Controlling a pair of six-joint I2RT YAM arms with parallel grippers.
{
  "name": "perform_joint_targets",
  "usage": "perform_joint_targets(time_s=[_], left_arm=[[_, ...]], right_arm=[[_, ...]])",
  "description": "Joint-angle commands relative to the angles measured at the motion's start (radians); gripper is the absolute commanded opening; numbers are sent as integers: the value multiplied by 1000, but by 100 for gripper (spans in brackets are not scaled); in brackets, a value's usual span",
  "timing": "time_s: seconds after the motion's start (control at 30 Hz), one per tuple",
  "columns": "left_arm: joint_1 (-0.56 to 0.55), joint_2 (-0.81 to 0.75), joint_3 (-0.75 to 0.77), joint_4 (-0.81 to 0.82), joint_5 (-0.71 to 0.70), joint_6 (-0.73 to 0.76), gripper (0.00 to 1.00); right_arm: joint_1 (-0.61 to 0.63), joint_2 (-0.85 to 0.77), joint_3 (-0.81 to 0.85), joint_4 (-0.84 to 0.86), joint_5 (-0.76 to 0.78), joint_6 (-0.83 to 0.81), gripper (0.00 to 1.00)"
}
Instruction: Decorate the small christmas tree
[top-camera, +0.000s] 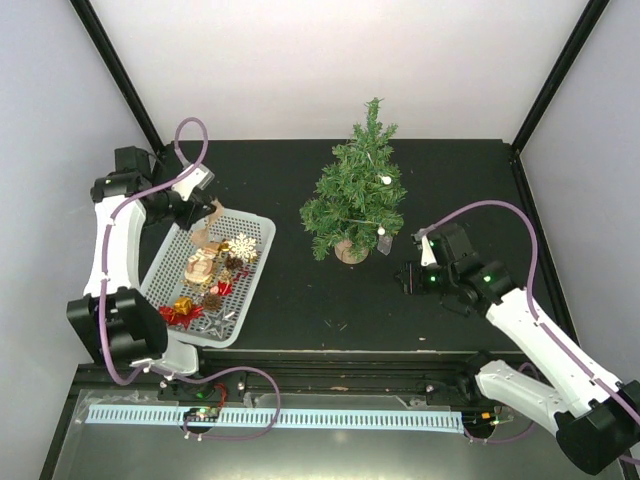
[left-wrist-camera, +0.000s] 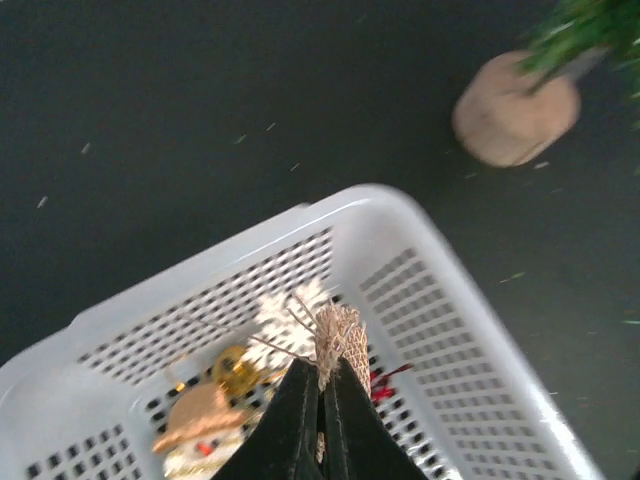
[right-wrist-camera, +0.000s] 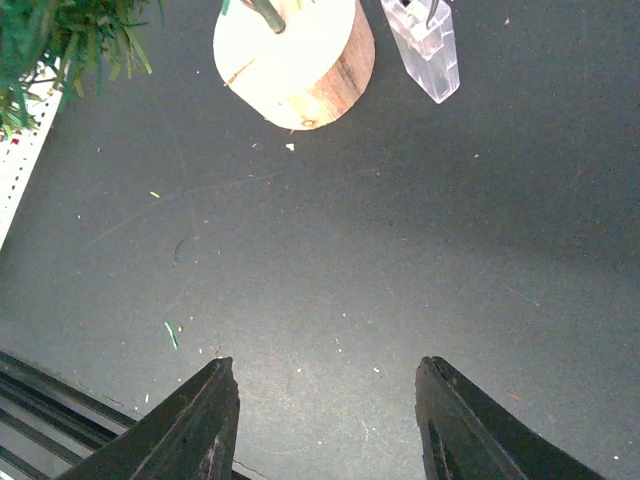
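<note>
1. Left tool (left-wrist-camera: 322, 385): its jaws are pressed together, pinching a tan woven ornament (left-wrist-camera: 338, 345) with loose twine strands poking out. It is lifted above the white perforated basket (left-wrist-camera: 400, 215).
2. Below that grip, inside the basket: a little snowman figure (left-wrist-camera: 195, 435) in a brown hat, a gold bell (left-wrist-camera: 236, 370), a white snowflake (left-wrist-camera: 285, 322) and a flash of red at the right.
3. From overhead, the basket also holds a gold gift box (top-camera: 183, 304), a red piece (top-camera: 178, 316) at its near end and a pale star (top-camera: 216, 322). It is too small to make out any writing.
4. The left arm reaches far up the left side, elbow bent. Its wrist turns in over the basket's far end, so the tool points down and rightward.
5. Right tool (right-wrist-camera: 325, 365): its jaws stand wide apart, nothing between them, over the bare dark tabletop (right-wrist-camera: 330, 250).
6. Just beyond those fingers sits the tree's round wood-slice base (right-wrist-camera: 300, 60), with a clear faceted ornament hanging from the tree right beside it.
7. The right arm stretches from the near right corner, forearm angled toward the middle, wrist low, and the tool faces the tree.
8. The small christmas tree (top-camera: 355, 195) stands upright in the middle-far part of the tabletop, right of the basket and apart from it. White beads (top-camera: 384, 179) dot its branches.
</note>
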Motion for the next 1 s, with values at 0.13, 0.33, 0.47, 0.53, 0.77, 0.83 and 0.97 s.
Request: perform_joint_targets(time_s=[0.13,0.33,0.47,0.53,0.77,0.83,0.97], left_arm=[[-226,-38,207,-302,233,108,1],[-510,-2,340,-375,298,72,2],[-637,46,401,-407,315,48,2],[-679,55,403,-413,342,43,2],[-803,33,410,-418,419,42,1],[-827,24,411,-415,422,34,1],[-860,17,411,-403,425,21,2]], right_arm=[[82,-98,154,13,-6,-93,48],[274,-4,398,16,-17,-144,48],[440,84,512,34,7,-146,47],[473,115,536,54,-16,-137,45],[505,166,535,114,-92,-107,35],[507,169,535,110,-80,-106,35],[508,169,529,118,-82,-101,31]])
